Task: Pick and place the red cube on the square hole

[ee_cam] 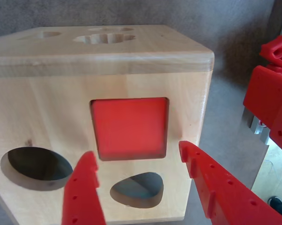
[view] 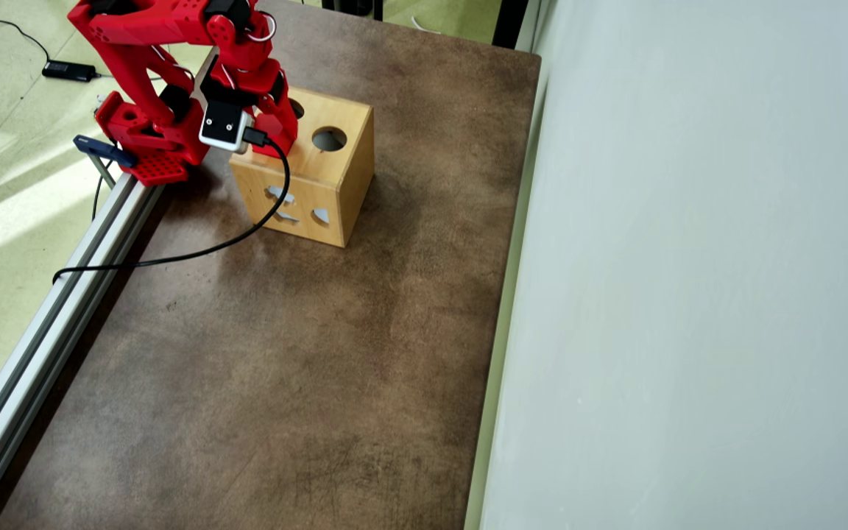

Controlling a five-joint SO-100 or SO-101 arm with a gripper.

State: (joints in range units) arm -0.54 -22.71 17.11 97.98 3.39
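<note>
Wrist view: we look down on the wooden box (ee_cam: 103, 140) with our gripper (ee_cam: 138, 161) entering from the bottom edge. Its two red fingers (ee_cam: 85, 192) are spread apart and hold nothing; pale wood shows in the gap between the tips.

The red cube (ee_cam: 130, 127) sits in the square hole (ee_cam: 165, 127), centre of the frame, just above the gap between the fingertips. Red fills the cut-out almost edge to edge, with only a thin dark line showing along its right and lower borders. We judge the cube seated in the opening; how deep it sits we cannot tell from this angle.

The key relation: the cube lies straight ahead of the open gripper, up-frame from the fingertips, apart from them. The left finger tip ends near the hole's lower left corner, the right finger tip just beside its lower right corner. The cube's faces line up square with the hole's sides, so no axis stands out.

Other openings on the same face: a round hole (ee_cam: 35, 165) at lower left and a rounded heart-like hole (ee_cam: 137, 188) at bottom centre, both dark and empty.

Overhead view: the arm (view: 174, 44) hangs over the box (view: 336, 184) in the upper left of the frame, on the brown table (view: 284, 353). The gripper and cube are hidden under the wrist there.

Our reading: the placement looks done or nearly so. If the cube is only lodged, a light push along the gripper's line would finish it.
</note>
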